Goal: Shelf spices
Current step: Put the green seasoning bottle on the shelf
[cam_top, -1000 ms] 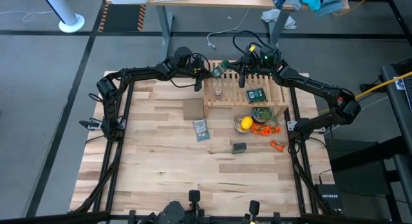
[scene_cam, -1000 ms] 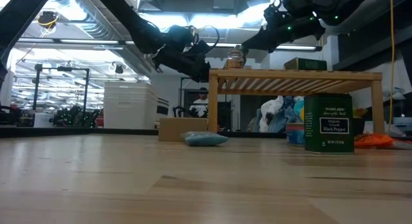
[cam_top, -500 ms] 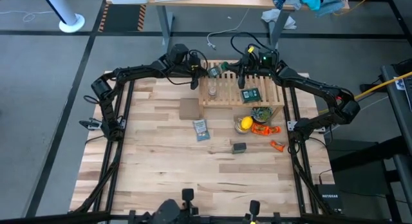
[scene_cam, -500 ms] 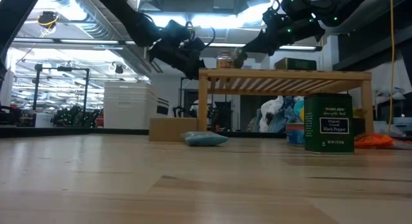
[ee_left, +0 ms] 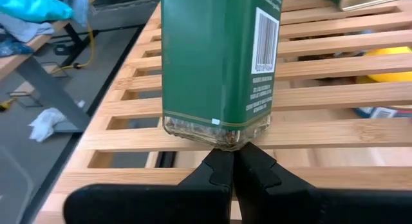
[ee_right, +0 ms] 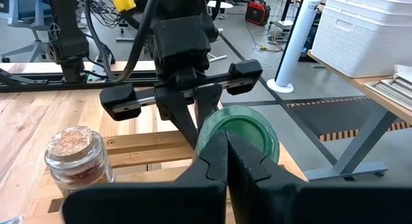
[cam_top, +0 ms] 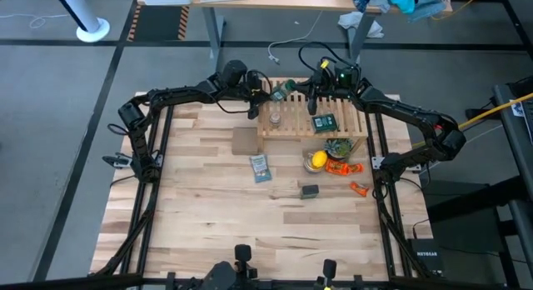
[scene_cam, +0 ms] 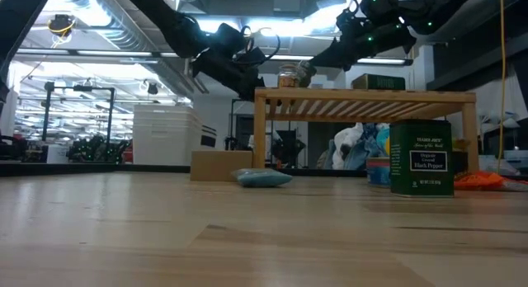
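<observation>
Your left gripper (ee_left: 233,161) and right gripper (ee_right: 226,147) both have jaws clenched empty, pressing opposite ends of the green bottle (cam_top: 281,90), which tilts up glossy and square-sided over the pale wooden slats at the shelf's (cam_top: 291,128) far-left corner, beside the round glass jar (ee_right: 74,156).

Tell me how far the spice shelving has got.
Done: the glass jar and the green-labelled tin are on the shelf. In hand: the green bottle is tilted up over the slats, between the shut left gripper and right gripper, one at each end. Left: the dark tin on the table.
</observation>
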